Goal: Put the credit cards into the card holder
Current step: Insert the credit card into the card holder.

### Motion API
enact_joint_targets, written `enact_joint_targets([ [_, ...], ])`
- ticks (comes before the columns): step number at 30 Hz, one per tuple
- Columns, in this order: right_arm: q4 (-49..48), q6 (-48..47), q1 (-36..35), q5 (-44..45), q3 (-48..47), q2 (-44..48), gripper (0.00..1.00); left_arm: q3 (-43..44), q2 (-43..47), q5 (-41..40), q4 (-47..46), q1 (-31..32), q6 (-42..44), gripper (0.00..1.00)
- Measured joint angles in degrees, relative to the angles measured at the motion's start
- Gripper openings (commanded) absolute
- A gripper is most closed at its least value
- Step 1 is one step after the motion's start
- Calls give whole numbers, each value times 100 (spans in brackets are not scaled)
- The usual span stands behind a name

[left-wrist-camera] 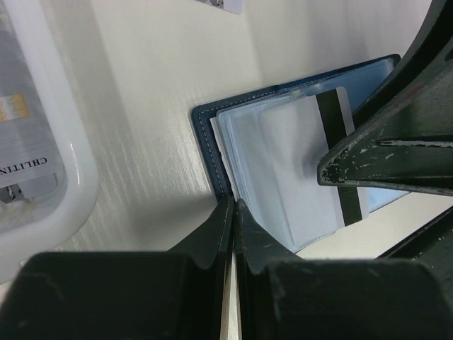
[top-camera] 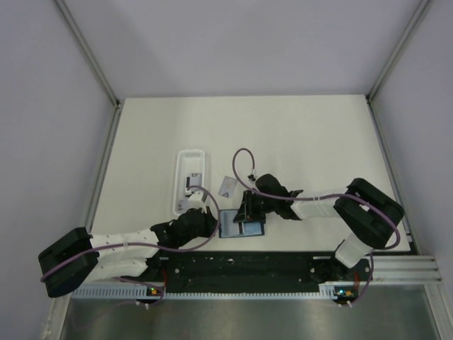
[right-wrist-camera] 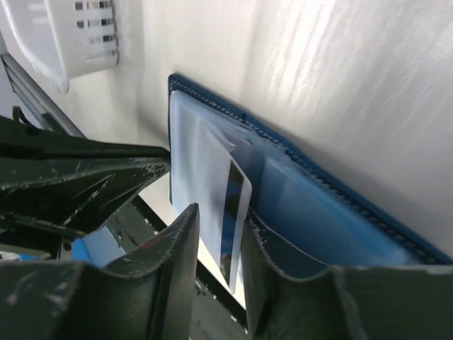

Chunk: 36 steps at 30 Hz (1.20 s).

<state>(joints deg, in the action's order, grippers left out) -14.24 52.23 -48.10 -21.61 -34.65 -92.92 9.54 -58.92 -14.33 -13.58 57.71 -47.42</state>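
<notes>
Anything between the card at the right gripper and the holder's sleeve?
Nothing visible. The card looks partway into a clear sleeve of the open holder, between the right gripper's fingers. The left gripper is shut at the holder's edge, beside the sleeve, not across its mouth.

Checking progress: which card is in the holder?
The black-striped card, partly inside the open card holder; a loose card lies on the table, others in the white tray.
</notes>
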Motion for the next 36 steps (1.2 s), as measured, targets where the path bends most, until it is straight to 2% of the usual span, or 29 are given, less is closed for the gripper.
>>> enact_joint_targets([
  [5,1060,-306,-212,358,-426,319,45,0,0,26,0,0,0,7],
  [13,2251,-595,-286,935,-723,684,48,0,0,42,-2,0,0,6],
  [15,2430,-621,-286,1014,-756,686,45,0,0,44,-2,0,0,6],
  [21,2675,-669,-291,1169,-778,684,30,0,0,61,-4,0,0,6],
  [36,2586,-671,-503,1193,-1054,251,21,0,-98,101,-138,0,0,3],
])
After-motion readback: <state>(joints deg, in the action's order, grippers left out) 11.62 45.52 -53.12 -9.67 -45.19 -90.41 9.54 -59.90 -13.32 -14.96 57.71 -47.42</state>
